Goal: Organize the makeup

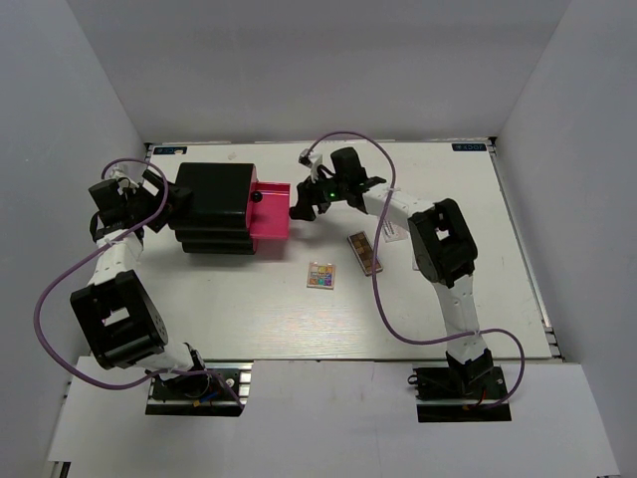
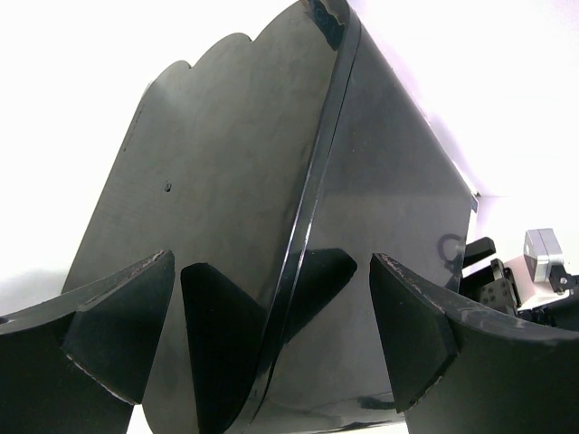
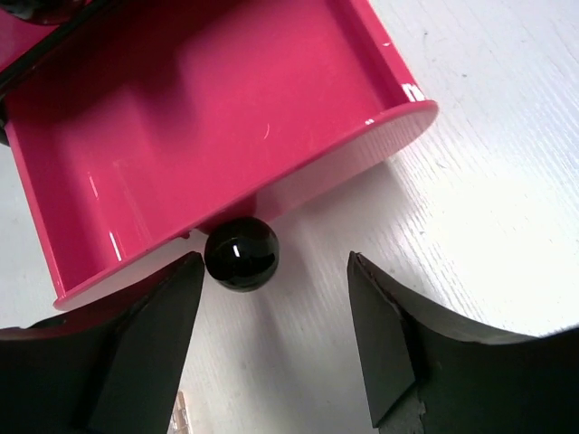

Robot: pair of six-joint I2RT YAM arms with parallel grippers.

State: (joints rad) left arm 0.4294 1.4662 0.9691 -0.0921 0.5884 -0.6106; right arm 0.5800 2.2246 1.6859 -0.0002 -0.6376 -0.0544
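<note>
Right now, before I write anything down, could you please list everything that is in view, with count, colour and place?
box: one, black, left part of the table.
drawer: one, pink, standing out of the box's right side; nothing seen inside.
knobs: two, black, one on the drawer front and one on the box's right side.
square palette: one, multicoloured, on the table nearer than the drawer.
long palette: one, brown, right of the square palette.
table: one, white.
left claw: one, black, open, at the box's left side.
right claw: one, black, open, at the drawer front's knob.
</note>
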